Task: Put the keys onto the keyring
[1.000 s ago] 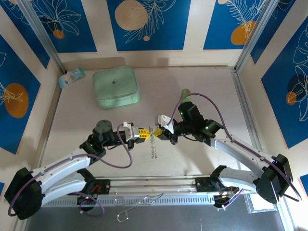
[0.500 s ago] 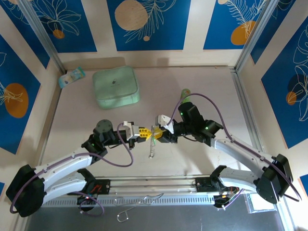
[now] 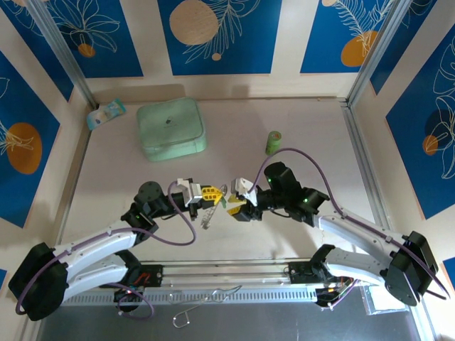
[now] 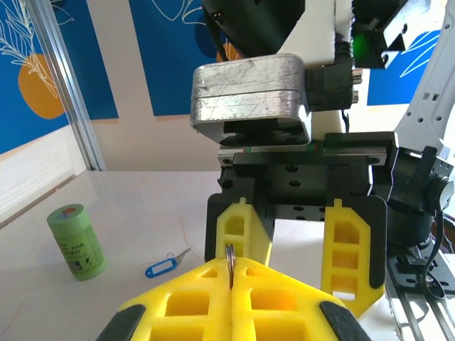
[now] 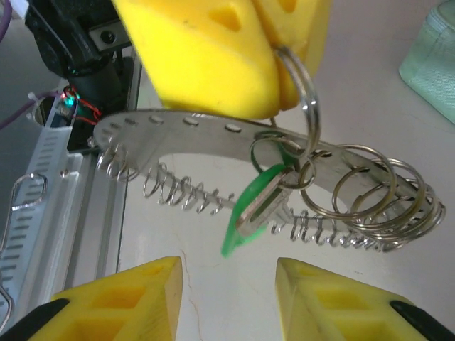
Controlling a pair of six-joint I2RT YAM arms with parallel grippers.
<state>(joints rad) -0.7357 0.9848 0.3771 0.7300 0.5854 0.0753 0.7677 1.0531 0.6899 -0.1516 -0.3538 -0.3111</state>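
Pale table (image 3: 128, 177), blue-panelled walls (image 3: 220, 35) on three sides. The mint-green case (image 3: 170, 128) is taken as landmark. Its lid is shut and its contents cannot be told.

- The keyring (image 5: 213, 138) is held off the table, nearer the arm bases than the case and off the case's right near corner.
- One of its wire rings is pinched in the left gripper (image 3: 211, 195), which is fully clenched.
- In the overhead view the keyring's long axis is slanted, with the free end dropped toward the arm bases and tilted leftward.
- The green key (image 5: 249, 206) is already threaded on a small ring of the keyring. It hangs freely on a diagonal, free end pointed toward the gap between the right gripper's fingers.
- The right gripper (image 5: 227, 273) is released, its jaws spread with nothing between them. It is set just beside the keyring, on the side away from the case.
- The blue key (image 4: 162, 267) lies flat on the table, off the keyring, near the upright green cylinder (image 3: 273, 142), which stands right of the case.

Changes noted since a second ago:
- The right gripper was closed at the keyring; it is now drawn back and opened.
- The keyring hung straight toward the bases; it is now aslant.
- The cylinder was partly covered by the right arm; it is now seen whole.
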